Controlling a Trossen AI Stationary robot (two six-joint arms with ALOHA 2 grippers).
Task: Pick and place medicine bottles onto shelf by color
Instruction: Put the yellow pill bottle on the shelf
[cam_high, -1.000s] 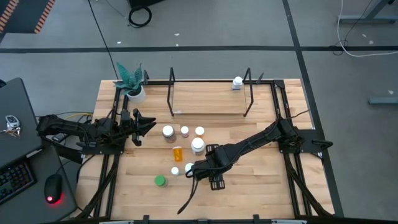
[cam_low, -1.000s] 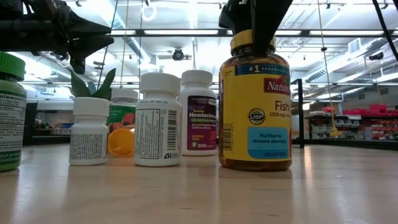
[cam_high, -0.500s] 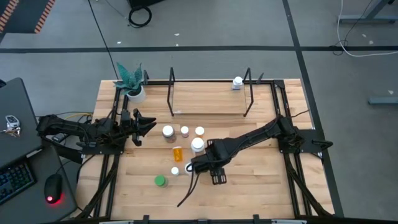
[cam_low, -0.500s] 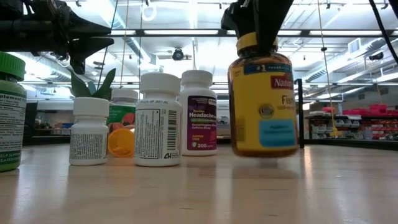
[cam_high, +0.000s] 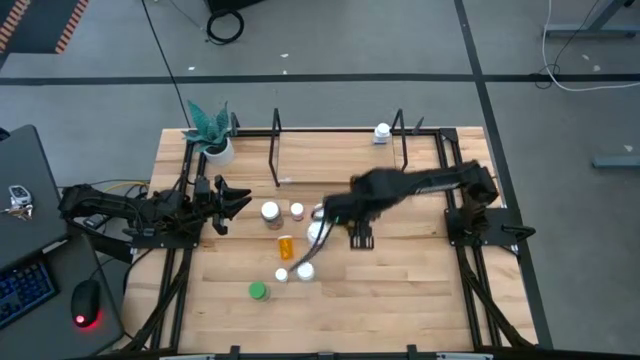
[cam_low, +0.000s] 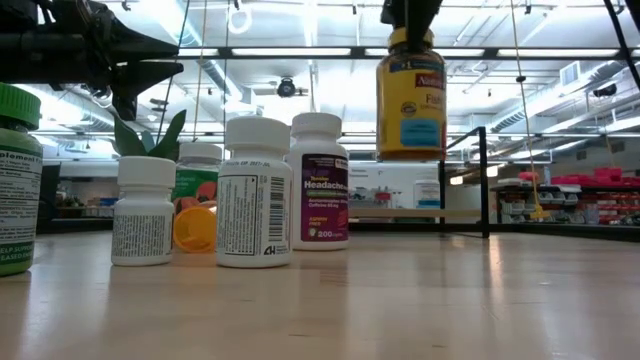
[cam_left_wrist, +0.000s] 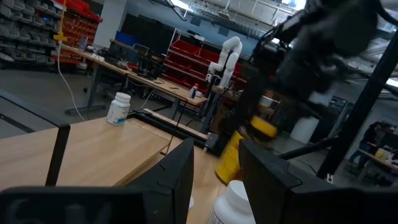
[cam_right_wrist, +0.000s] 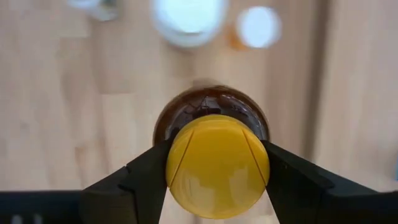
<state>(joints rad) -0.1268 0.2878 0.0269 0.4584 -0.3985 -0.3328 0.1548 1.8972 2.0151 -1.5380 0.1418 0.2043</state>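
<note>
Currently, one amber bottle (cam_low: 411, 100) is held clear of the desk (cam_high: 400, 290), gripped by the right hand (cam_right_wrist: 217, 163) at its yellow lid (cam_right_wrist: 217, 165); the two dark fingers are pressed against opposite sides of the lid, so the bottle hangs upright below. In the high view the right hand (cam_high: 335, 212) is placed over the desk's middle, between the bottle cluster and the shelf (cam_high: 335, 150). A carry toward the shelf is judged to be in hand.

Bottle: round, smooth amber plastic, glossy yellow and blue label, domed yellow lid.

Shelf: thin black rods with upright end frames, set along the desk's far edge. One white bottle (cam_high: 382, 132) is stood by its right end.

Remaining bottles, near the desk's middle:
- white-capped bottles (cam_high: 270, 211), round, matte caps, printed labels, stood upright
- orange bottle (cam_high: 287, 245), laid on its side
- green-capped bottle (cam_high: 258, 291), nearest the front edge

Left hand (cam_high: 238, 201): parked at the desk's left edge, fingers slightly parted, nothing held, well apart from the cluster.

Plant pot (cam_high: 218, 150): white, at the far left corner, spiky green leaves.

Desk: pale wood planks, smooth.
</note>
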